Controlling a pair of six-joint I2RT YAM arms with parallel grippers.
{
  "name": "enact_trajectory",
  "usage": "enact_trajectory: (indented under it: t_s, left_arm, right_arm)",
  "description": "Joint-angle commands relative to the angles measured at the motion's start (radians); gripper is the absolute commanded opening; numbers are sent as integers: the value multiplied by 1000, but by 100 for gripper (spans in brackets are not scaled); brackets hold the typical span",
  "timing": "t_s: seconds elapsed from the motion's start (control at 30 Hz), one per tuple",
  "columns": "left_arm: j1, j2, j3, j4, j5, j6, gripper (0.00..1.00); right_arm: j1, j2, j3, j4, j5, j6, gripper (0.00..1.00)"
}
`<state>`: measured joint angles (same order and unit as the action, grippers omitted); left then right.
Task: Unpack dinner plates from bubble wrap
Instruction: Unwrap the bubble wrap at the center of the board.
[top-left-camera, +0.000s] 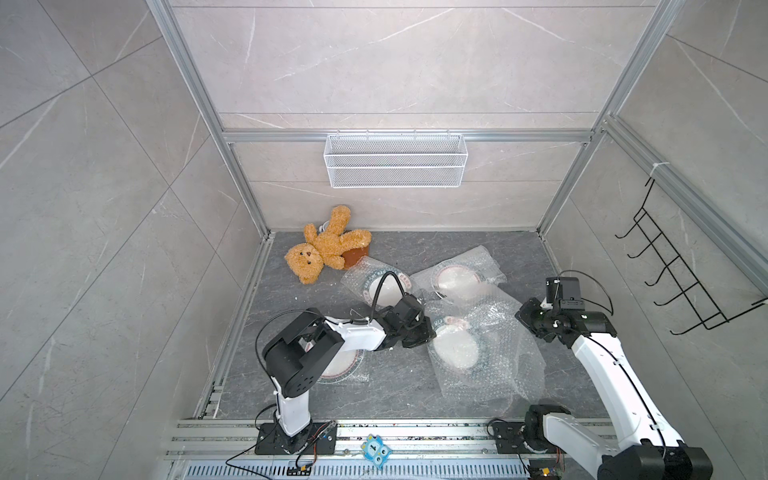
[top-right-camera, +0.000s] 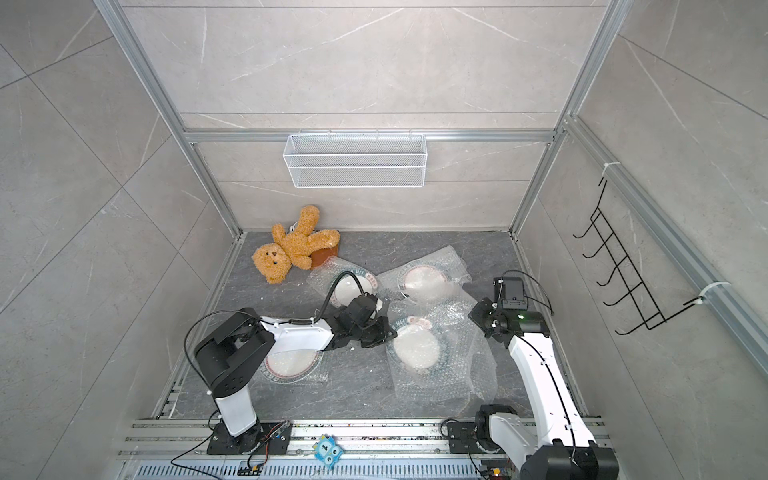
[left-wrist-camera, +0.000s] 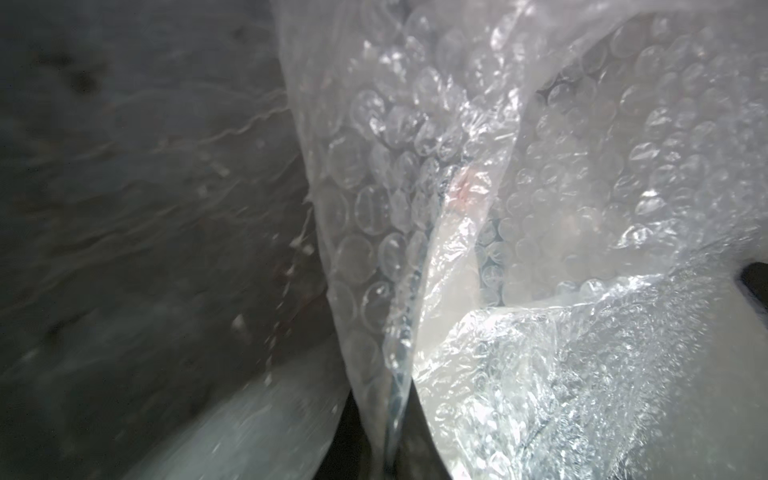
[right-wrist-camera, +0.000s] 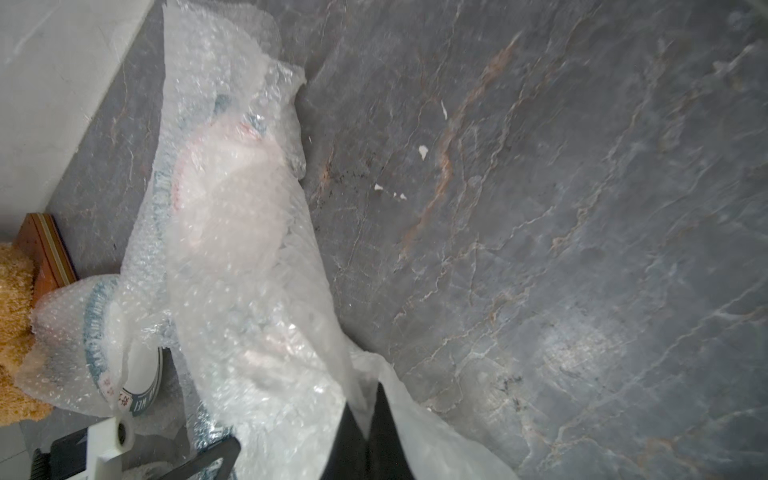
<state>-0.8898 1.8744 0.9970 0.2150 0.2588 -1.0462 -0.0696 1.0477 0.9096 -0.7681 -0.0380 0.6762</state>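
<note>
Bubble wrap (top-left-camera: 490, 365), centre frame: light, limp, likely slippery; plate (top-left-camera: 455, 353) inside fragile. Left gripper (left-wrist-camera: 388, 424), right gripper (right-wrist-camera: 370, 411) clamped on its loose edges.

**Colours and patterns as found**

We record the plates (top-left-camera: 338, 369) as white-centred with a dark teal rim band, a thin red ring, white lettering and red patches. The wrap (top-left-camera: 503, 374) is clear, translucent and dotted with bubbles. The floor (top-left-camera: 395, 395) is dark grey with pale veins and rusty streaks. The bear (top-left-camera: 324, 249) is golden tan with black eyes. The slab (top-left-camera: 355, 257) is reddish brown with a pale edge stripe. The basket (top-left-camera: 395, 166) is white mesh and the rack (top-left-camera: 673, 282) is black wire. The walls (top-left-camera: 104, 208) are light grey and marbled, and the arms (top-left-camera: 602, 374) are white and black.
</note>
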Motion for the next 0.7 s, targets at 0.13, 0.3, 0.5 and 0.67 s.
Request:
enact_trajectory:
  t_s: [0.13,0.3,0.5,0.67]
  left_arm:
    - [-17,197,198,54,-48,-65,0]
    - [-41,261,305,5,-91,-64,0]
    - [-49,298,330,-26,-98,-74,0]
    - [-50,296,334,-83,-122,-56,0]
  right_arm:
    - [-97,57,77,-11,145,-23,0]
    - [-121,36,126,-3,146,-31,0]
    - [-119,-25,114,78,-55,-93,0]
    - [-105,-88,99,70,-181,-111,0]
